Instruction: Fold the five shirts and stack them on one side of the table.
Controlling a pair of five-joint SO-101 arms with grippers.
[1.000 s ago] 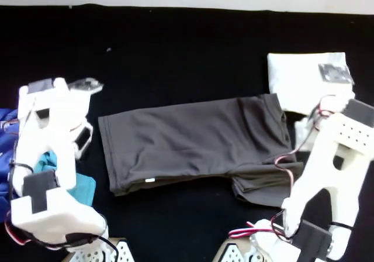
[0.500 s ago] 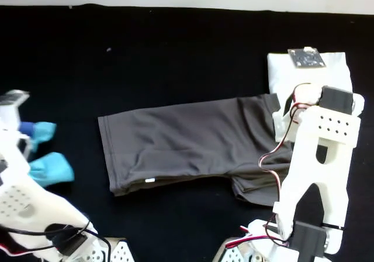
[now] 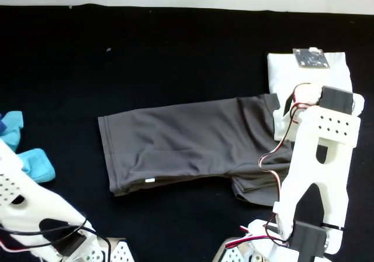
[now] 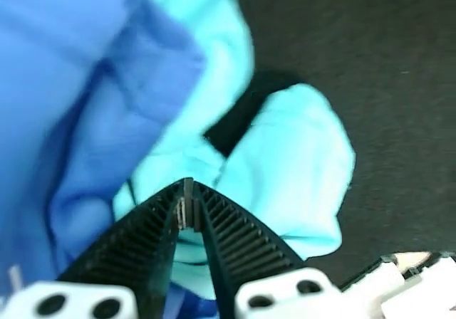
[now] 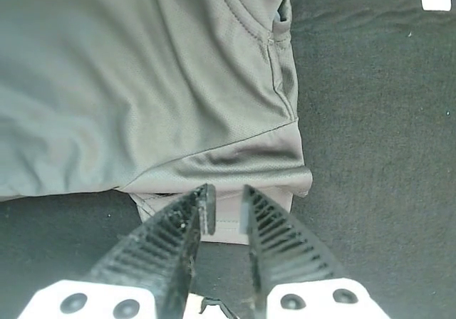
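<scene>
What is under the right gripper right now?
The grey shirt, its folded edge lying on the black table below the right gripper. Anything beneath the fabric is covered.

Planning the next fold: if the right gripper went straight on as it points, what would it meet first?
Probably the grey shirt, at its edge just ahead of the right gripper; depth is unclear.

No writing, number or sign can be read anywhere.

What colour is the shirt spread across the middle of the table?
The shirt is plain dark grey; clearest in the high view.
</scene>
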